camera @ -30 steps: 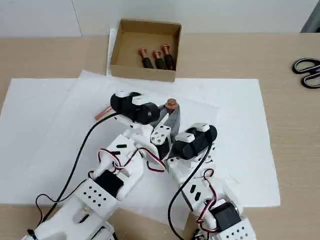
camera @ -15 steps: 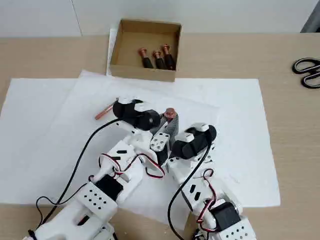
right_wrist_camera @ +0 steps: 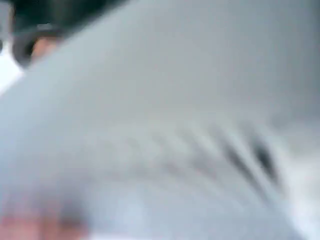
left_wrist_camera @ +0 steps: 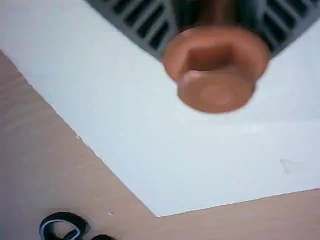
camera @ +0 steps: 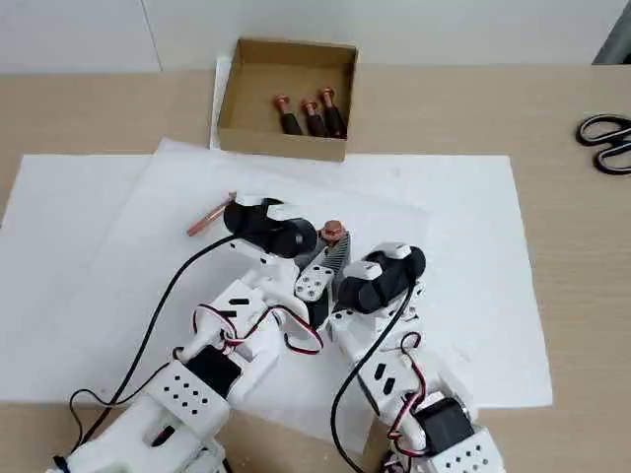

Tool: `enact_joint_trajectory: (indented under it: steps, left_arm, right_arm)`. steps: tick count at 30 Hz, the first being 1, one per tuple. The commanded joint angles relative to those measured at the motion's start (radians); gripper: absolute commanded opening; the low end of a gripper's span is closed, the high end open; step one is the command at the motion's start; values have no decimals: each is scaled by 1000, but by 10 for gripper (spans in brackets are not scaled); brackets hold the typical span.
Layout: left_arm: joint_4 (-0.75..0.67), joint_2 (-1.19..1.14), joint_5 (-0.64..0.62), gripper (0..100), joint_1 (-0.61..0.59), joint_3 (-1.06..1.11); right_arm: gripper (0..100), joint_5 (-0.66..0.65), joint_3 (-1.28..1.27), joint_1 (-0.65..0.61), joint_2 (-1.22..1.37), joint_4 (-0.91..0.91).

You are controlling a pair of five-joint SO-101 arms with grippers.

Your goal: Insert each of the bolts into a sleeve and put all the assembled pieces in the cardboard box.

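A copper bolt [camera: 333, 232] is held upright over the white paper, between the two arms. In the left wrist view its hexagonal head [left_wrist_camera: 215, 65] sits between grey ribbed fingers [left_wrist_camera: 137, 22], so my left gripper [camera: 332, 252] is shut on it. My right arm [camera: 383, 279] is pressed close beside it, and a blurred grey surface lies right against the right wrist camera. A second copper bolt [camera: 210, 217] lies loose on the paper beside the left arm. The cardboard box [camera: 231, 99] at the back holds three assembled pieces [camera: 311, 116].
White paper sheets [camera: 463, 246] cover the middle of the wooden table. Black scissors [camera: 606, 141] lie at the far right edge, and show dimly in the left wrist view as scissors [left_wrist_camera: 62, 227] on bare wood.
The left arm has drawn back toward the near side, taking the held bolt with it. The loose bolt on the paper is now less covered by the left arm.
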State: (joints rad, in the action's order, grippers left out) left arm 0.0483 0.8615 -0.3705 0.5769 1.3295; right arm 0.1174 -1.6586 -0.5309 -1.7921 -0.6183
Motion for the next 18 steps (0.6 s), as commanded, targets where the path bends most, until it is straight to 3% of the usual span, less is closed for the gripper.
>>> enact_joint_trajectory:
  steps: [1,13,18]
  left_arm:
    - [9,12,-5,109,0,2]
    - [68,14,-5,121,0,-71]
    - [253,12,-17,224,-2,-183]
  right_arm:
    - [4,5,51,21,-19,24]
    - [4,5,51,27,-19,24]
    - [4,5,49,27,-19,24]
